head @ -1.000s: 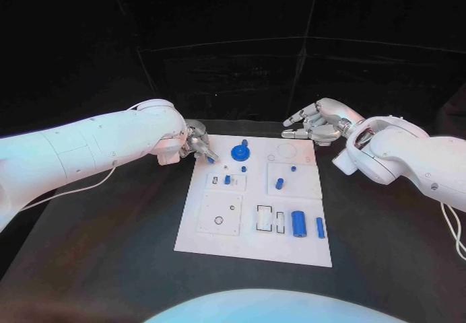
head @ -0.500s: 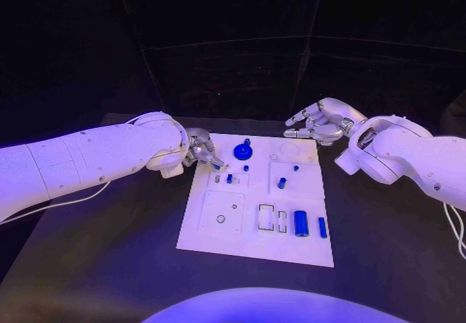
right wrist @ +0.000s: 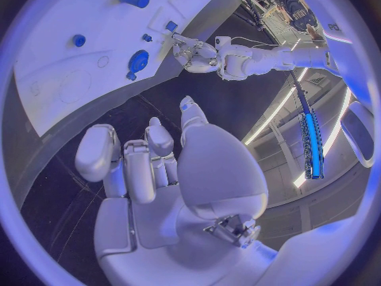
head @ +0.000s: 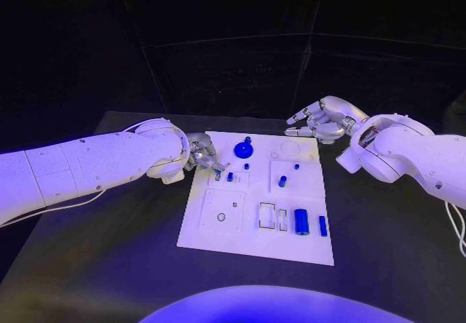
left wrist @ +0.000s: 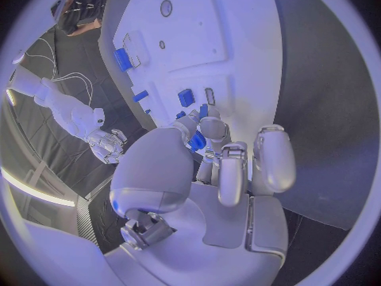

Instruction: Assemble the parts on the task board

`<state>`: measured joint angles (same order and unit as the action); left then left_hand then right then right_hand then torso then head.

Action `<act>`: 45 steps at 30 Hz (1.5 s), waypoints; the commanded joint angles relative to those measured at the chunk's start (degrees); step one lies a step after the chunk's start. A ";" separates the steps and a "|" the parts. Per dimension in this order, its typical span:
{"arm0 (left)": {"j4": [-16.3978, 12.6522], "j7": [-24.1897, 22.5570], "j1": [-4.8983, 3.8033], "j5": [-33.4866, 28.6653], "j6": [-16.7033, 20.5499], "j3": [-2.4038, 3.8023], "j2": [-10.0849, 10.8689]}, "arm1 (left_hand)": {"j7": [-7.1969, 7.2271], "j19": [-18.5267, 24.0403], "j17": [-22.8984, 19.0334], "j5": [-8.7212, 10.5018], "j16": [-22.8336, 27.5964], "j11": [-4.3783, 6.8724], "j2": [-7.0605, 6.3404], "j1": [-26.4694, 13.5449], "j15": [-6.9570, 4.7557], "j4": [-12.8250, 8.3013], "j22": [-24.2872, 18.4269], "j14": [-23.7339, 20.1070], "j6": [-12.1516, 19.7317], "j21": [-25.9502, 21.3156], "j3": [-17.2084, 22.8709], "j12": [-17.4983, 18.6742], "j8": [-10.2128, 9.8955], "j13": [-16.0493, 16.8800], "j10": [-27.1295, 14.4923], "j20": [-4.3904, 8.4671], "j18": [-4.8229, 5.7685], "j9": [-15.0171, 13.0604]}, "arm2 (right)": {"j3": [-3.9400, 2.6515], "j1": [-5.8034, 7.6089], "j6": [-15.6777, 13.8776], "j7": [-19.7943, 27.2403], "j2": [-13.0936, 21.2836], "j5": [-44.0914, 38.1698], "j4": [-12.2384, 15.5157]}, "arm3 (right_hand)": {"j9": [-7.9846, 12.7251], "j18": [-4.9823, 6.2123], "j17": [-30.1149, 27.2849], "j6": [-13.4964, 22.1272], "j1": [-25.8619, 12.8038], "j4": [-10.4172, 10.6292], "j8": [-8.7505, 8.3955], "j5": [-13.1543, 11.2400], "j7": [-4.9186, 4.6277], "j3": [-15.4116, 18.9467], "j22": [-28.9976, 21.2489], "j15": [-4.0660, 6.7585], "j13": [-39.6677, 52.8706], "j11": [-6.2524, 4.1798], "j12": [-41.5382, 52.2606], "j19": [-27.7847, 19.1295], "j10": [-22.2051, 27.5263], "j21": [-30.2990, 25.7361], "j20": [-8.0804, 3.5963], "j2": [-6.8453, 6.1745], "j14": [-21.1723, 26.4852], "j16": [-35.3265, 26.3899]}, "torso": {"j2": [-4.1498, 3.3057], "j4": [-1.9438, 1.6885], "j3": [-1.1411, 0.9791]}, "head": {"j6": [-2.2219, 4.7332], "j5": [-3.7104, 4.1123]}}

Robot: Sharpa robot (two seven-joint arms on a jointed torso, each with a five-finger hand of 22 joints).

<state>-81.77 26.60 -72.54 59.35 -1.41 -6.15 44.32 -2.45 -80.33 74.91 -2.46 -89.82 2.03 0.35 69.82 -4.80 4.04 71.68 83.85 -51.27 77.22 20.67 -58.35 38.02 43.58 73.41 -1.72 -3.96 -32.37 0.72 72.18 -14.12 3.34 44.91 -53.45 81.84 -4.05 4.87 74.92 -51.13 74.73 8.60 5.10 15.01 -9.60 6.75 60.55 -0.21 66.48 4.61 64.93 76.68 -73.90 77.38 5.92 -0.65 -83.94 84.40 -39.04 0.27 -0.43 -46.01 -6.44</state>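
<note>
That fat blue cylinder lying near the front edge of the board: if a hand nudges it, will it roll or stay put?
The blue cylinder lies on its side on the flat task board, so a sideways nudge would probably roll it. It looks smooth and rigid, so fingers may slip. The slimmer blue pin beside it might stop a roll that way.
</note>
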 commanded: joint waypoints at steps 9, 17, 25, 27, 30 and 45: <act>-0.57 1.21 0.06 1.32 -1.45 -0.01 0.08 | 0.42 -0.28 15.09 -0.33 -0.18 0.00 0.29 -0.32 -0.25 -5.54 0.13 6.15 -0.10 0.09 6.11 -0.23 0.37 -0.01 0.29 0.35 -0.23 -0.14 | -0.02 0.09 0.54 0.40 -0.09 -0.07 -0.03 | -0.04 0.73 5.25 -0.05 0.10 0.03 0.22 0.06 0.08 0.35 -0.06 0.27 -0.06 -0.18 -0.19 -0.30 0.41 -0.38 0.08 0.54 -3.70 -0.17 | -0.03 0.03 -0.06 | -0.20 -0.07; -0.63 1.68 0.09 1.32 -2.97 -0.07 -0.04 | 0.42 -0.28 15.09 -0.33 -0.18 0.00 0.23 -0.37 -0.25 -5.60 0.13 6.15 -0.09 0.08 6.27 -0.26 0.40 0.02 0.31 0.35 -0.23 -0.16 | -0.02 0.09 0.55 0.39 -0.08 -0.07 0.00 | -0.04 0.73 5.25 -0.05 0.10 0.03 0.22 0.06 0.08 0.35 -0.06 0.27 -0.06 -0.18 -0.19 -0.30 0.41 -0.38 0.08 0.54 -3.70 -0.17 | -0.03 0.05 -0.07 | -0.33 -0.12; -0.39 2.12 0.09 1.32 -4.08 -0.37 -0.04 | 0.43 -0.30 15.09 -0.34 -0.18 0.00 0.09 -0.47 -0.26 -5.72 0.17 6.15 -0.07 0.09 6.54 -0.26 0.45 0.00 0.31 0.36 -0.23 -0.18 | -0.02 0.09 0.55 0.38 -0.05 -0.07 0.02 | -0.04 0.73 5.25 -0.05 0.10 0.03 0.22 0.06 0.08 0.35 -0.06 0.27 -0.06 -0.18 -0.19 -0.30 0.41 -0.38 0.08 0.54 -3.70 -0.17 | -0.01 0.03 -0.04 | -0.46 -0.16; -0.37 2.13 0.09 1.32 -4.21 -0.43 -0.01 | 0.43 -0.30 15.09 -0.34 -0.18 0.00 0.09 -0.47 -0.26 -5.72 0.17 6.15 -0.07 0.09 6.54 -0.26 0.45 0.00 0.31 0.36 -0.23 -0.18 | -0.02 0.09 0.56 0.39 -0.05 -0.07 0.02 | -0.04 0.73 5.25 -0.05 0.10 0.03 0.22 0.06 0.08 0.35 -0.06 0.27 -0.06 -0.18 -0.19 -0.30 0.41 -0.38 0.08 0.54 -3.70 -0.17 | 0.00 0.02 -0.05 | -0.48 -0.17; -0.39 2.11 0.10 1.32 -4.41 -0.53 0.01 | 0.43 -0.30 15.09 -0.34 -0.18 0.00 0.09 -0.47 -0.26 -5.72 0.17 6.15 -0.07 0.09 6.54 -0.26 0.45 0.00 0.31 0.36 -0.23 -0.18 | -0.02 0.09 0.56 0.40 -0.06 -0.07 0.03 | -0.04 0.73 5.25 -0.05 0.10 0.03 0.22 0.06 0.08 0.35 -0.06 0.27 -0.06 -0.18 -0.19 -0.30 0.41 -0.38 0.08 0.54 -3.70 -0.17 | -0.02 0.06 -0.03 | -0.53 -0.20; -0.68 2.10 0.14 1.32 -4.81 -0.77 0.09 | 0.43 -0.28 15.09 -0.34 -0.18 0.00 -0.01 -0.58 -0.25 -5.80 0.14 6.15 -0.07 0.06 6.78 -0.32 0.50 0.07 0.35 0.36 -0.23 -0.20 | -0.02 0.09 0.64 0.42 -0.01 -0.07 0.08 | -0.04 0.73 5.25 -0.05 0.10 0.03 0.22 0.06 0.08 0.35 -0.06 0.27 -0.06 -0.18 -0.19 -0.30 0.41 -0.38 0.08 0.54 -3.70 -0.17 | 0.01 -0.02 -0.04 | -0.63 -0.18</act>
<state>-82.27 28.27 -72.51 60.33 -4.94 -6.75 44.39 -2.36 -80.51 74.91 -2.65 -89.82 1.90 -0.17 69.30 -4.80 3.62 71.75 83.85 -51.39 77.22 21.87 -58.35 38.17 43.56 73.30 -1.54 -3.96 -32.48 0.72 72.16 -13.82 3.36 44.89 -53.45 81.81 -4.05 4.87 74.90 -51.13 74.73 8.60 5.10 15.01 -9.60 6.75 60.56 -0.21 66.49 4.61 64.93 76.68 -73.89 77.38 5.92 -0.65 -83.94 84.41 -39.03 0.32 -0.47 -46.66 -6.67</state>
